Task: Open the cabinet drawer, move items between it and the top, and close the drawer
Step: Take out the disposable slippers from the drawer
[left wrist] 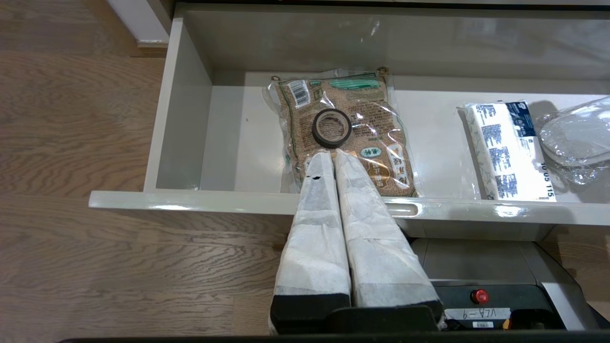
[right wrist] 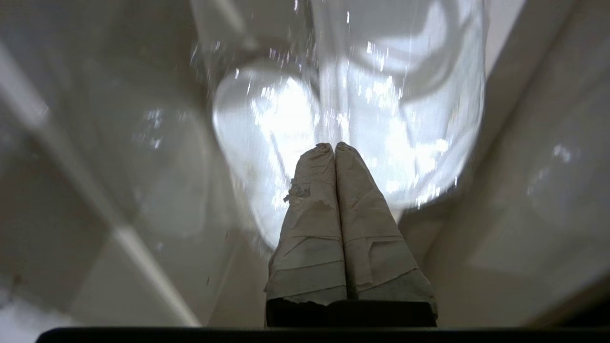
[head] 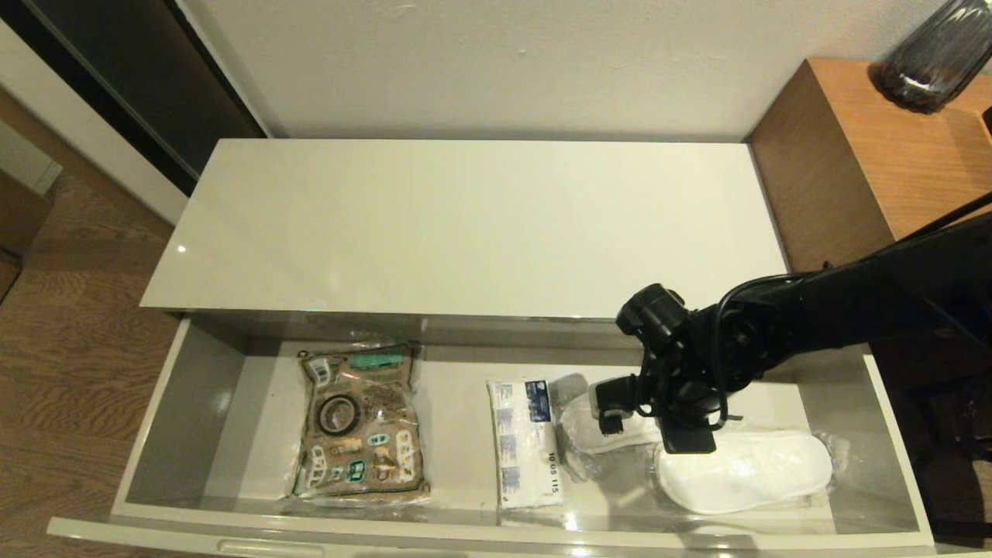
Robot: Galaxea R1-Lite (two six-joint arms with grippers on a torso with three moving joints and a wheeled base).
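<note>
The cabinet drawer [head: 159, 434] [left wrist: 190, 200] stands pulled out below the bare glossy top [head: 465, 225]. Inside it, the black tape roll [head: 339, 415] [left wrist: 331, 127] lies on a brown patterned pouch [head: 364, 465] at the left. The tissue pack [head: 525, 446] [left wrist: 507, 152] is in the middle, and the wrapped white slippers [head: 752, 473] [right wrist: 276, 119] are at the right. My right gripper [head: 682, 438] [right wrist: 335, 145] hangs just over the slippers, fingers shut, with nothing seen between them. My left gripper [left wrist: 332, 153] is shut, held outside the drawer front and pointing at the tape roll.
A brown wooden side table [head: 852, 155] with a dark glass vase [head: 934, 54] stands right of the cabinet. Wood floor [head: 70, 349] lies to the left. The robot's base [left wrist: 476, 295] is below the drawer front.
</note>
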